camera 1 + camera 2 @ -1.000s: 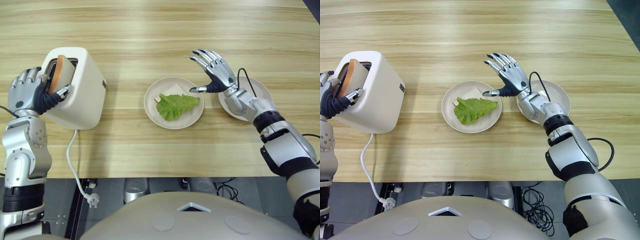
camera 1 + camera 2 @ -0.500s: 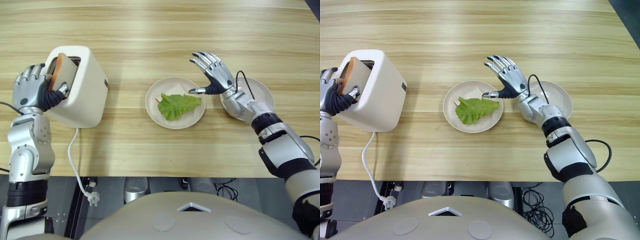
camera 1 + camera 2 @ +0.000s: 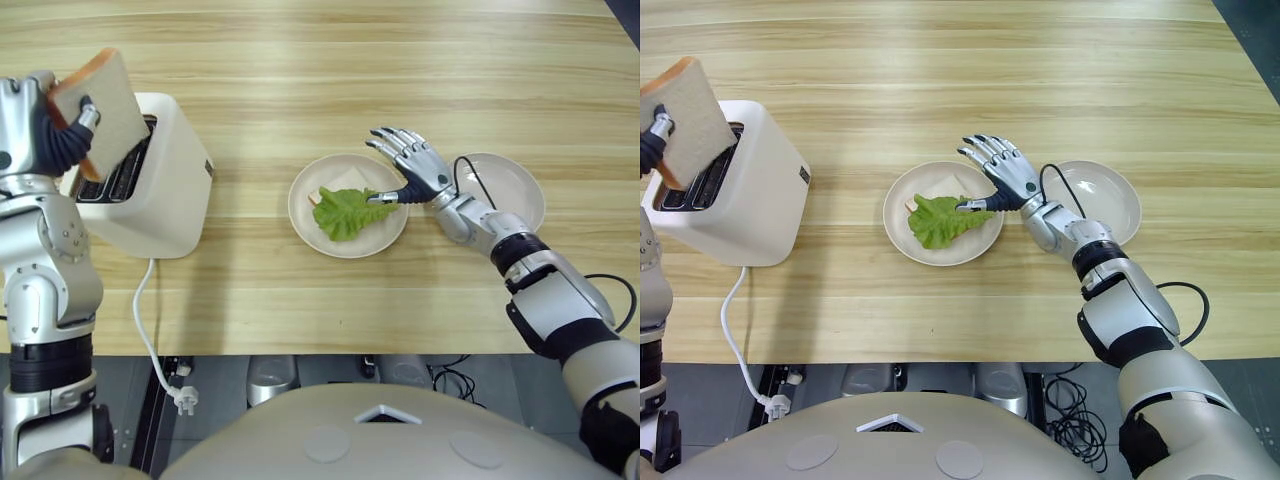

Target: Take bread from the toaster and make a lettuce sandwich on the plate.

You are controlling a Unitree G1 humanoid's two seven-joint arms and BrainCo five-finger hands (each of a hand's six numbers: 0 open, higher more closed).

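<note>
My left hand (image 3: pixel 42 128) clasping the bread slice (image 3: pixel 102 100) over the toaster (image 3: pixel 160 190), grip plainest in left eye view, my right hand (image 3: pixel 412 168) spread, empty, at three o'clock of the lettuce (image 3: pixel 345 212) on the plate (image 3: pixel 345 250).

My left hand (image 3: pixel 28 118) and my right hand (image 3: pixel 415 166) are shiny silver on the back, with dark grey on the insides of the fingers. My left arm (image 3: pixel 45 285) and right arm (image 3: pixel 552 300) are smooth silver-grey shells with black bands at the bends. A thin black cable (image 3: pixel 1044 176) loops at the right wrist. A second black cable (image 3: pixel 620 295) curls by the right arm.
</note>
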